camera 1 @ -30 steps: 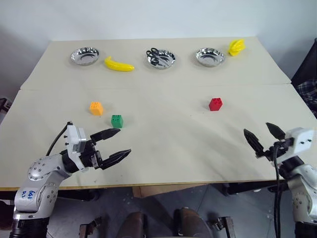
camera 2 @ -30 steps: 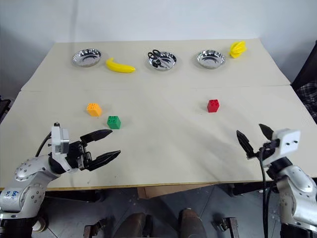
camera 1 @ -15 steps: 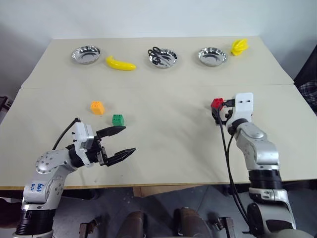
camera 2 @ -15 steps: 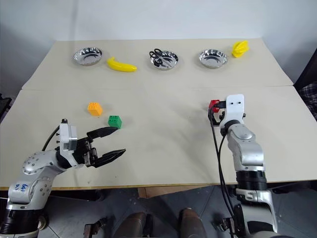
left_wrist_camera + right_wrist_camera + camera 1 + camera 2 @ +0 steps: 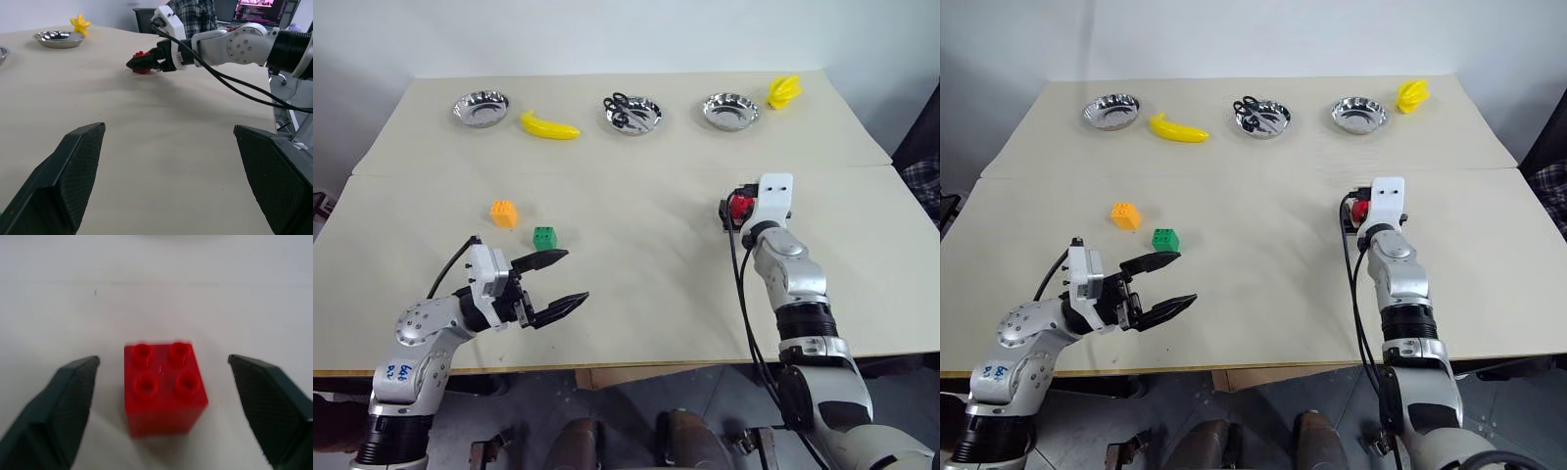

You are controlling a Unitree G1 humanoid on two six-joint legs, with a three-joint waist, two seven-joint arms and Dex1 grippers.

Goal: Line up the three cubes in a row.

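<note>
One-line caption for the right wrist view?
Open right gripper straddling the red cube on the table, fingers not yet touching it.

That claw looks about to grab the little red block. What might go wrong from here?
The red cube sits between the right gripper's open fingers with gaps on both sides; if one finger touches first, the cube might slide or twist rather than be gripped.

The green cube lies just beside the open left gripper; a careless move could knock it or the orange cube out of place.
</note>
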